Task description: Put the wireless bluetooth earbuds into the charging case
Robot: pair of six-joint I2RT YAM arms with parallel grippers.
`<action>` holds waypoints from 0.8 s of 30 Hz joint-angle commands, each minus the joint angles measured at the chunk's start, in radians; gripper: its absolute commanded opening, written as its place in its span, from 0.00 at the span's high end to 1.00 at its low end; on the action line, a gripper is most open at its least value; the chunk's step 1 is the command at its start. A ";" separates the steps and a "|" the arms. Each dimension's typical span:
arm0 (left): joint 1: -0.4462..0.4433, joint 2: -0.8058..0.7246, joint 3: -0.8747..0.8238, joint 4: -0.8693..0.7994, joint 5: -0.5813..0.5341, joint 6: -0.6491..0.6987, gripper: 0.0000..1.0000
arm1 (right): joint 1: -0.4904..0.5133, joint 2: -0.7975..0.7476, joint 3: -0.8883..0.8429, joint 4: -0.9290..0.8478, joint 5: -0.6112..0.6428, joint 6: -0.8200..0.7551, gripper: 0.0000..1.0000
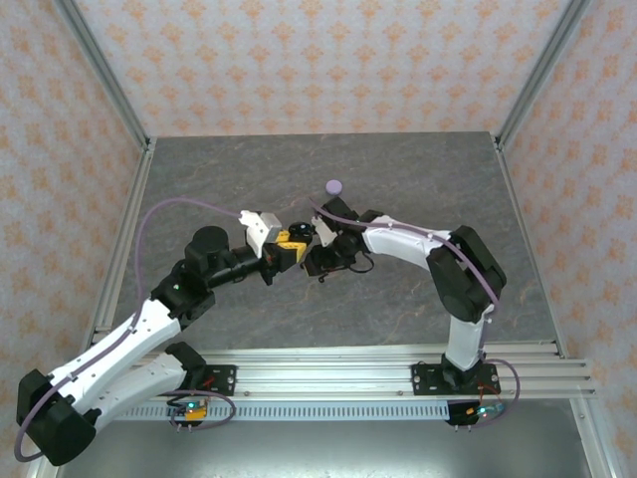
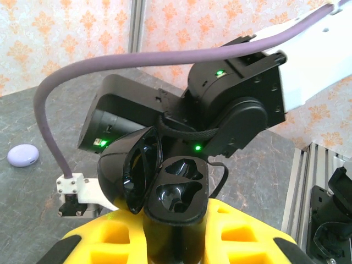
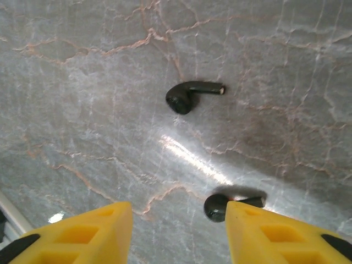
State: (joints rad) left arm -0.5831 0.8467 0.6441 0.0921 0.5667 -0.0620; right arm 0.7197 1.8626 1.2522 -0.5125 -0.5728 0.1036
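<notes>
Two picks waiting under the right gripper (image 3: 177, 228), jaws wide and empty. Far earbud (image 3: 190, 96) on its side on the table (image 3: 82, 82), well ahead of the fingers, stem lying crosswise. Near earbud (image 3: 219, 207) tucked just beside one finger's inner edge, partly hidden by it.

Left gripper (image 2: 175, 234) clamped on the black case (image 2: 175, 192), held upright close beside the right arm's wrist. Lid (image 2: 129, 168) swung open, both wells bare. Lavender case (image 2: 23, 155) shut, well off to the side.

Risks from here:
- Closing now: near earbud caught off-centre at one fingertip, probably flicked or rolled away across the slick table instead of gripped.
- Descending first: finger landing on that earbud and pinning or scraping it.
- Gripping either across the rounded head: likely to squirt out; across the stem, safer.
- Wrong stem angle in the grip: no clean seat in a well, perhaps jamming on the rim.
- Wrists crowded together: a knock against the case, twisting it in the clamp or snapping the lid down.
</notes>
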 commanded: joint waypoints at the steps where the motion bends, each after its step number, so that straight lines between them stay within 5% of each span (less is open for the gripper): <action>1: -0.006 -0.024 -0.008 -0.004 -0.014 0.001 0.83 | 0.004 0.040 0.048 -0.090 0.060 -0.077 0.47; 15: -0.007 -0.041 -0.017 -0.008 -0.018 0.001 0.83 | 0.034 0.121 0.112 -0.177 0.107 -0.170 0.44; 24: -0.006 -0.057 -0.018 -0.018 -0.027 0.003 0.83 | 0.053 0.114 0.097 -0.201 0.158 -0.159 0.56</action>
State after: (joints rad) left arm -0.5831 0.8131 0.6319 0.0753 0.5598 -0.0620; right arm 0.7662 1.9747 1.3487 -0.6567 -0.4572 -0.0536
